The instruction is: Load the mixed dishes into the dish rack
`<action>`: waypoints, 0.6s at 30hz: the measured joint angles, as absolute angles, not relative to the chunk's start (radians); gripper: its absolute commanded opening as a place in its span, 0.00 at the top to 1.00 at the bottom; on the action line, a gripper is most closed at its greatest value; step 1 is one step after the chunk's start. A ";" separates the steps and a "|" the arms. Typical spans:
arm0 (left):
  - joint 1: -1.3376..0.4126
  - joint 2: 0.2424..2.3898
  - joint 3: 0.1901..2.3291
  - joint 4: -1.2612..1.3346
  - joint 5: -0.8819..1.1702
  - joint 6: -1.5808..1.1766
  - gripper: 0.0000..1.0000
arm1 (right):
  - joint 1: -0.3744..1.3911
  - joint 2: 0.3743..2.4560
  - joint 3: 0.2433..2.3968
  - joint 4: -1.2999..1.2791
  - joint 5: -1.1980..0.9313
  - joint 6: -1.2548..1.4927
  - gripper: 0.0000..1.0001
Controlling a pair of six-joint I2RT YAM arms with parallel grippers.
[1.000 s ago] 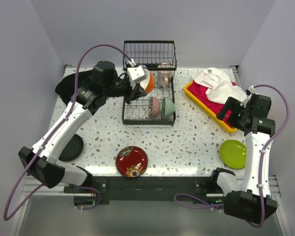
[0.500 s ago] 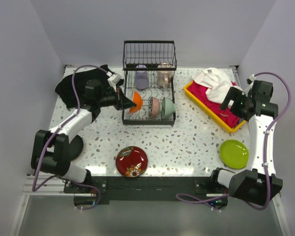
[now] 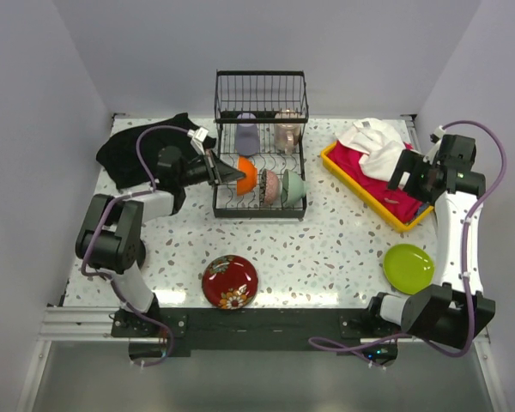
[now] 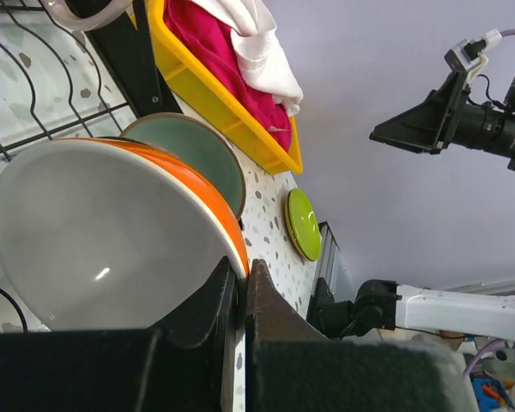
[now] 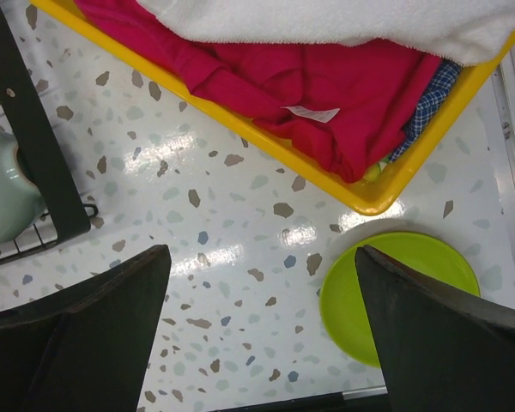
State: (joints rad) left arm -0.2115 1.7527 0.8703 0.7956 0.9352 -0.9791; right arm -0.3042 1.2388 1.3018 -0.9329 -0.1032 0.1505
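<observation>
My left gripper [image 4: 240, 279] is clamped on the orange, white-inside bowl [image 4: 103, 249] at the black wire dish rack [image 3: 259, 213], by the far edge of the tabletop [image 3: 343, 249]. I must seat it upright between wires. The right gripper [image 5: 262, 283] stands apart.

Speckled table [image 3: 335, 249]: rack [image 3: 257, 215], tray [image 3: 360, 192], green plate [image 3: 408, 268]

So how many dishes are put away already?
Done: the lavender mug, pinkish mug, pale green bowl and a second bowl sit in the dish rack. In hand: the left claw pinches the orange bowl at the rack. The right claw is open, empty. Left: red floral bowl, lime plate.
</observation>
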 measured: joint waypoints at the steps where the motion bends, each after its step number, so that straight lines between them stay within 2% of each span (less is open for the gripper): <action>1: -0.212 1.759 0.869 0.799 0.934 -0.986 1.00 | -0.304 1.239 1.302 -0.933 -0.098 0.148 0.07; 18: -0.258 1.899 0.868 0.888 0.904 -1.046 1.00 | -0.304 1.238 1.301 -0.933 -0.087 0.130 0.07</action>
